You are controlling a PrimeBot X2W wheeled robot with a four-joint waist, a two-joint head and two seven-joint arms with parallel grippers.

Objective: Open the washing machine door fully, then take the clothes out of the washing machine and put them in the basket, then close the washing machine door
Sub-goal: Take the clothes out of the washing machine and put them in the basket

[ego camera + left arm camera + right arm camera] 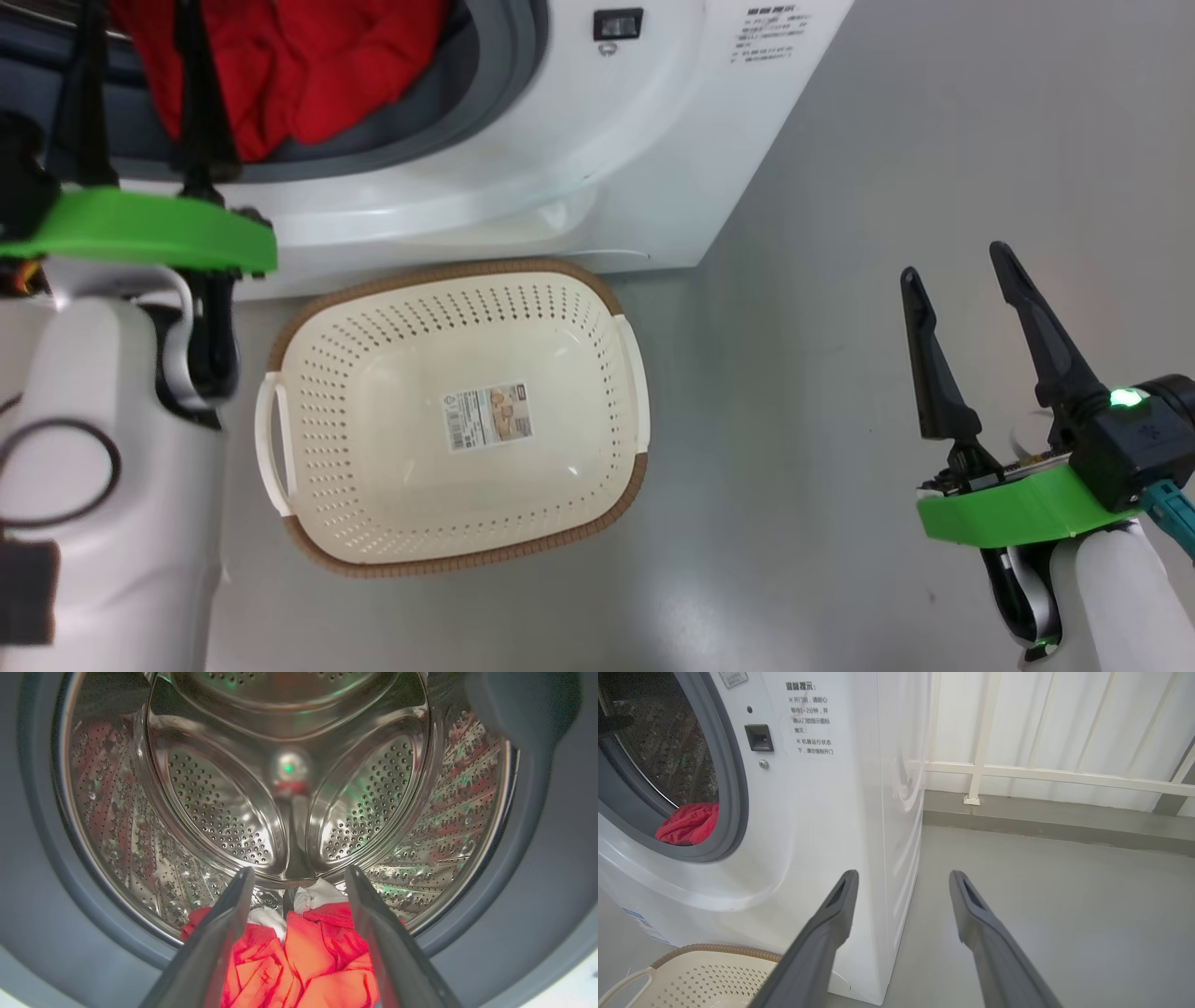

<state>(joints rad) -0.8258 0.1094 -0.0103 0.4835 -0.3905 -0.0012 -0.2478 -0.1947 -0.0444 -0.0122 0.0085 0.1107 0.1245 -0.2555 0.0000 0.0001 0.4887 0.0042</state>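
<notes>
The right gripper [955, 263] hangs nearest the camera, above the grey floor [840, 448] at the lower right. It is well apart from everything else, its two dark fingers spread wide with nothing between them. At the lower left the pale left forearm rises to a green collar [140, 229], beyond which the left gripper [299, 872] reaches up into the mouth of the washing machine [560, 140]. Its fingers too are spread to their full width and grasp nothing. On the floor between the two arms, just in front of the washing machine, stands the basket [355, 392]. It is cream-white and perforated, with a brown rim and a handle at each end, and a paper label [487, 415] lies on its base. Behind it the white front of the machine carries a small dark latch slot [617, 23] to the right of the grey rubber ring [499, 84]. Inside the ring the clothes [308, 65] lie heaped at the bottom of the perforated steel drum [210, 807]: bright red fabric with a white cloth piece [322, 893] at the far edge of the heap. In the left wrist view the heap lies between and below the spread fingers; whether they touch the fabric cannot be told. Farthest off, in the right wrist view, a white railing [1045, 777] runs along the wall beside the machine.
</notes>
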